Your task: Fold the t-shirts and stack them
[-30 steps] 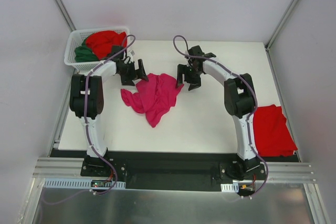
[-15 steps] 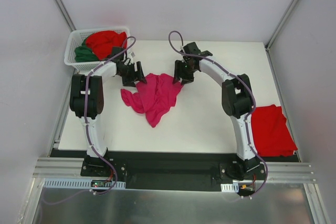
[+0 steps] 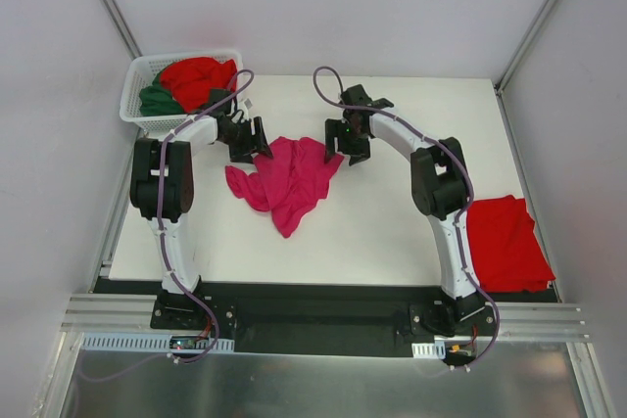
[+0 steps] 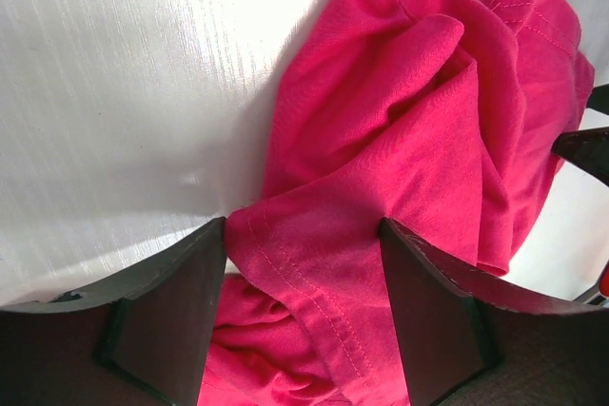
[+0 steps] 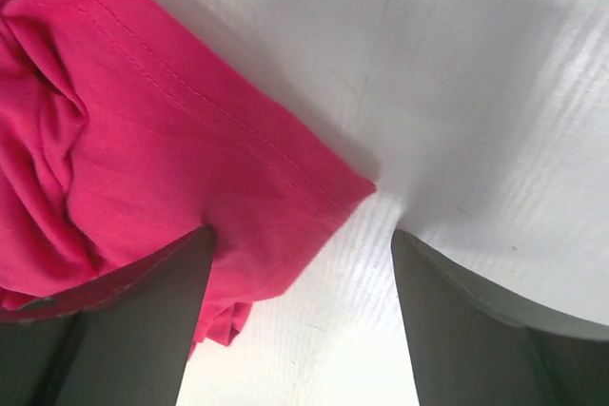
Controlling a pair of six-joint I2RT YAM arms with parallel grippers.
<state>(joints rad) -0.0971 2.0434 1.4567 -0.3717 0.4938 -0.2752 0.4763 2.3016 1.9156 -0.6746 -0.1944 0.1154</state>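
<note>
Nearest me, at the right near corner of the white table (image 3: 392, 222), a folded red t-shirt (image 3: 505, 242) lies flat, well apart from both my grippers. Farther in, around the middle, the magenta t-shirt (image 3: 289, 178) sits crumpled, a narrow tail pointing toward me. My left gripper (image 4: 302, 227) is down at its far left edge with fingers spread, and a hemmed fold of the cloth fills the gap between them. My right gripper (image 5: 301, 235) is at the far right edge, also spread, astride a hemmed corner that lies on the table between the fingers. At the far left corner, the white lattice basket (image 3: 132, 110) holds a bunched red shirt (image 3: 196, 75) and a dark green shirt (image 3: 157, 100).
</note>
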